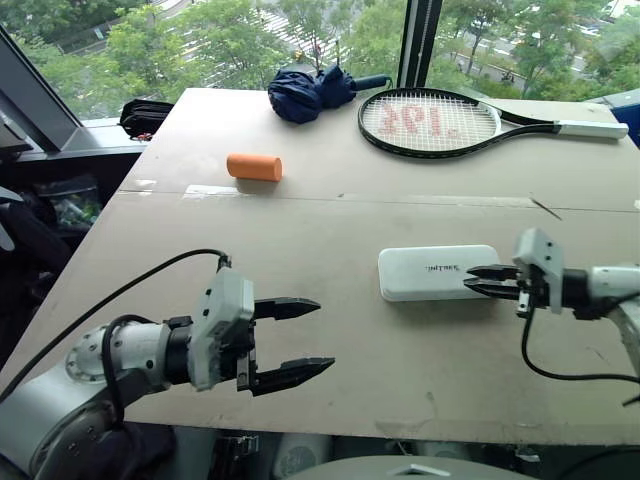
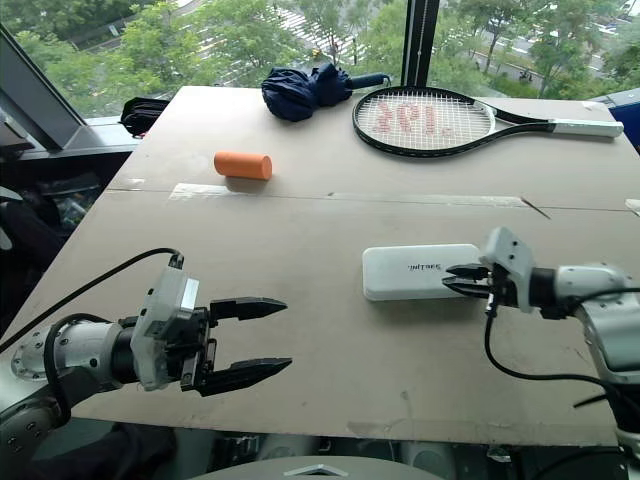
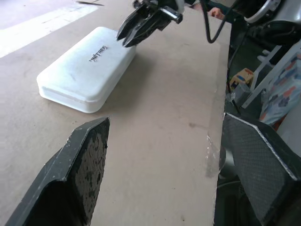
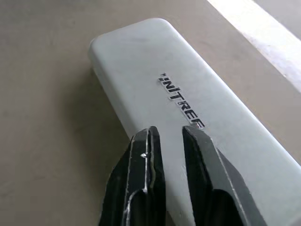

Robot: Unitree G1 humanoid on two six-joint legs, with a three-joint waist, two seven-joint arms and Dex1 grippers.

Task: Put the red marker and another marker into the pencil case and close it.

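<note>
The pencil case lies with its lid down, its contents hidden; the right gripper covers part of its near end, and whether the fingertips touch the lid cannot be told. In the right wrist view the case's end nearest the fingers runs past the frame edge. Beyond the case, a black object sits half hidden behind the table's far-left corner, unidentifiable.

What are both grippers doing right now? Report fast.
Left gripper: open, holding nothing.
Right gripper: fingers slightly apart, tips at the closed pencil case, holding nothing.
</note>
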